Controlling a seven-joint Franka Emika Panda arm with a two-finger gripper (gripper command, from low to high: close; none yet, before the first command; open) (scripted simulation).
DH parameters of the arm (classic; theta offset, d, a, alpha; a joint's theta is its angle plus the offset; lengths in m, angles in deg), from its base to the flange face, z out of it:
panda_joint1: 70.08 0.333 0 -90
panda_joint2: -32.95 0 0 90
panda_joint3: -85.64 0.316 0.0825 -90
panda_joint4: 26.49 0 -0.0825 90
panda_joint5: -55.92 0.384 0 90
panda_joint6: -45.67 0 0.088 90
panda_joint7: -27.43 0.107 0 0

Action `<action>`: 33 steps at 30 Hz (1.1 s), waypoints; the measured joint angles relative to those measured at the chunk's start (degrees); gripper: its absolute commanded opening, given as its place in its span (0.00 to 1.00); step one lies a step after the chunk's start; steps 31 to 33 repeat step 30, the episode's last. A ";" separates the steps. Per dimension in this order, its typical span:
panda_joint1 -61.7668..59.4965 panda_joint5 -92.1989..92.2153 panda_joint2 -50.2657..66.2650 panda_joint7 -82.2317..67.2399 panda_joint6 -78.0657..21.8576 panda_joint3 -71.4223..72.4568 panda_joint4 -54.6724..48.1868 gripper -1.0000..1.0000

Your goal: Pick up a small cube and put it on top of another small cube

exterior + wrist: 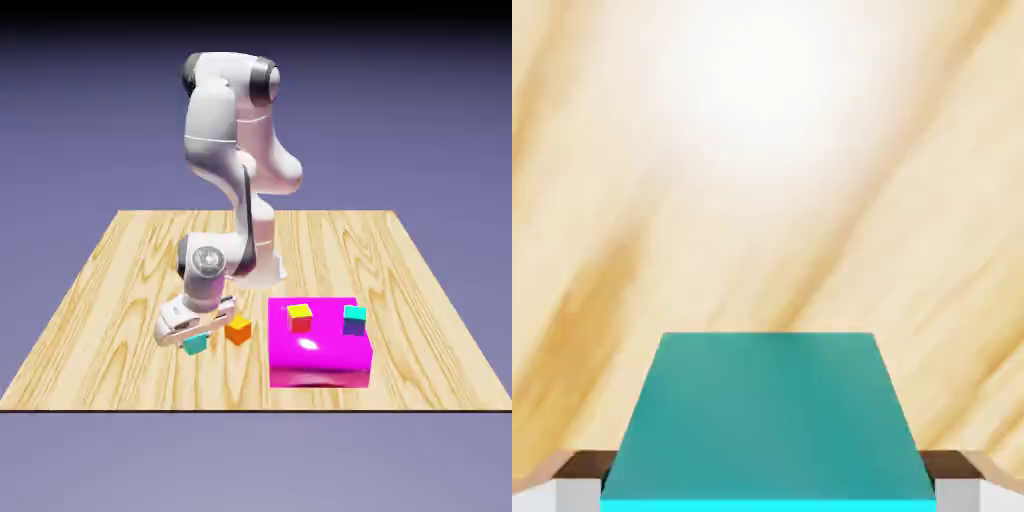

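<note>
The teal cube point(767, 420) sits between my claw's point(195, 337) fingers, both sides pinched, down at the desk point(120, 375). Just beside it, toward the exterior view's right, is the orange cube point(238, 330), the nearest candidate to stack on. Beyond that stands the magenta block point(318, 377), so I'd lift clear before a short sideways move; the desk's front edge lies near.

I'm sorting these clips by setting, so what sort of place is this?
Most likely a simulated robot test scene: a plain blue-violet backdrop with no room around it, a wooden table ending in mid-air, and a glossy magenta block bearing small cubes.
</note>
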 measured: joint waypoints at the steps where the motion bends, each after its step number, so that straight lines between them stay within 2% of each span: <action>1: -1.63 0.70 -1.65 -0.57 -1.66 2.08 0.07 0.00; 7: -9.39 4.00 -9.48 -3.22 -9.51 11.95 0.37 0.00; 18: 8.79 4.46 -31.86 -19.62 -9.23 13.64 17.74 0.00; 26: 5.68 -13.02 -18.58 -6.95 0.55 10.17 16.47 0.00; 27: 5.17 -15.41 -16.76 -5.23 1.89 9.91 16.30 1.00; 33: 4.81 -12.96 -18.65 -7.00 0.53 10.30 16.48 1.00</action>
